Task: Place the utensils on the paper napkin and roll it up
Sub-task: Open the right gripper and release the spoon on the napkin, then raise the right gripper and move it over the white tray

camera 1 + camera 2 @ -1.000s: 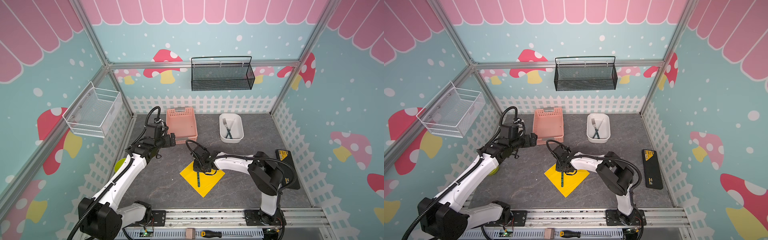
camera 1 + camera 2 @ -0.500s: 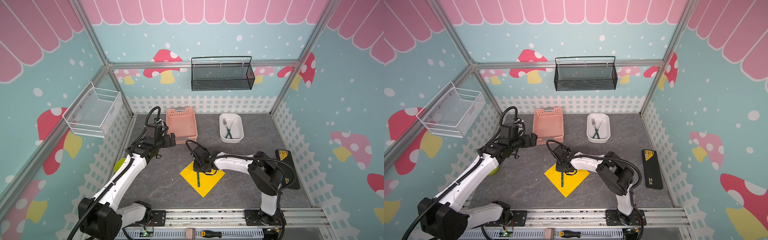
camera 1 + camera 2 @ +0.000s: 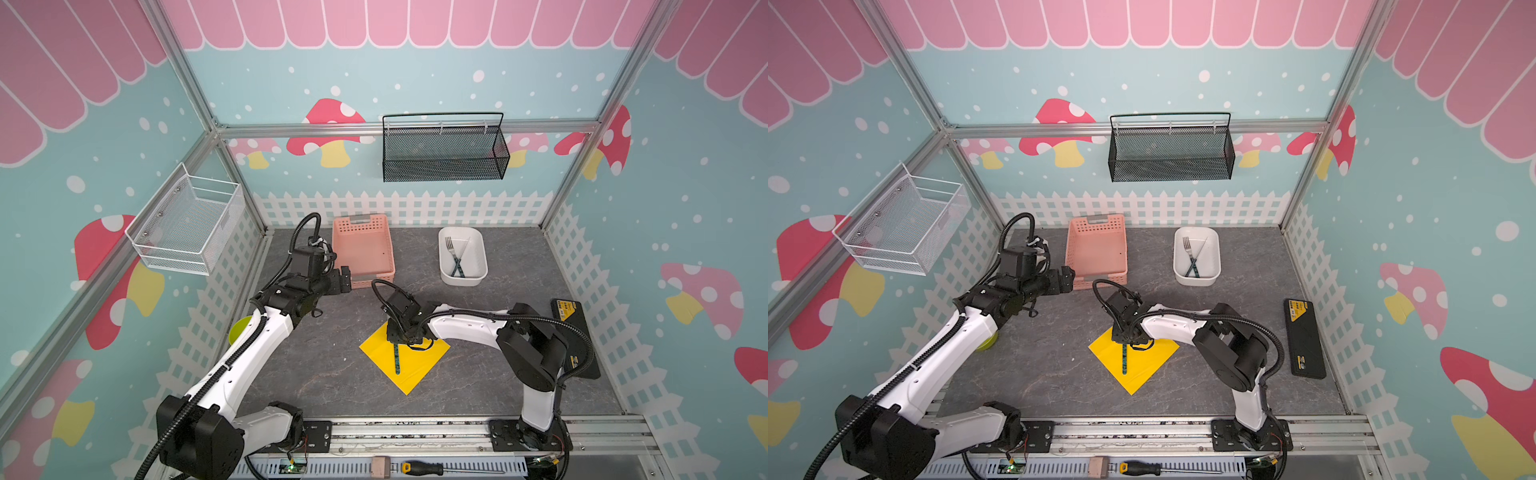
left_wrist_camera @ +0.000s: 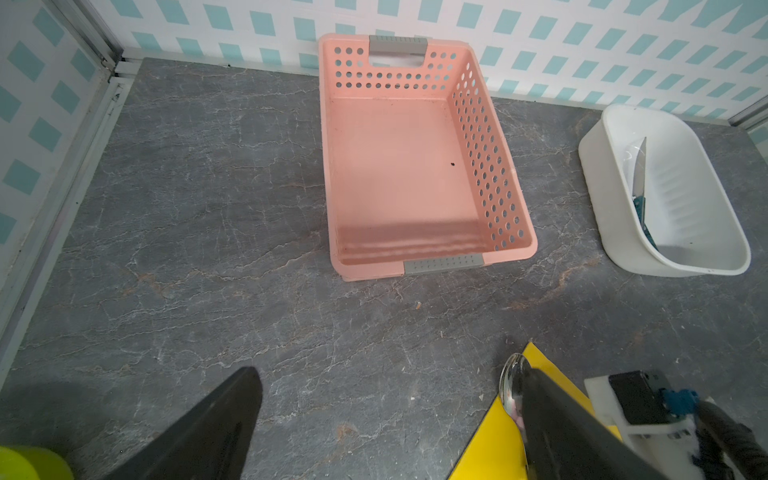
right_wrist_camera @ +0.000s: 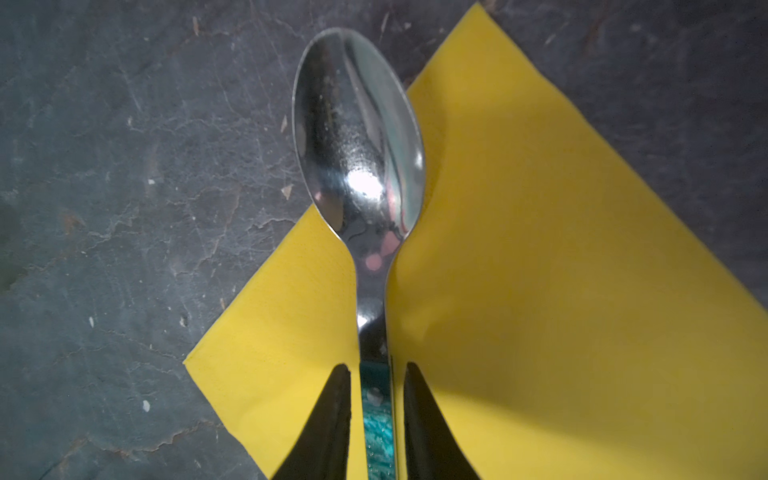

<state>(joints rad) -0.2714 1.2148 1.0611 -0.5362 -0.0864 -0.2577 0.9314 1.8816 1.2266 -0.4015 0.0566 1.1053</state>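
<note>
A: Since 1 s ago, arms unmoved. Right gripper (image 5: 375,370) jaws barely parted astride spoon (image 5: 357,137) handle, on napkin (image 5: 519,249).
B: Spoon looks stiff, slick: pinch handle. Napkin flimsy: lift by corner. Left gripper (image 4: 390,374) spread, empty.

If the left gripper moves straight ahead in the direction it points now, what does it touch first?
Probably the near wall of the pink basket; only bare table lies between it and the left gripper, though its height is unclear.
</note>
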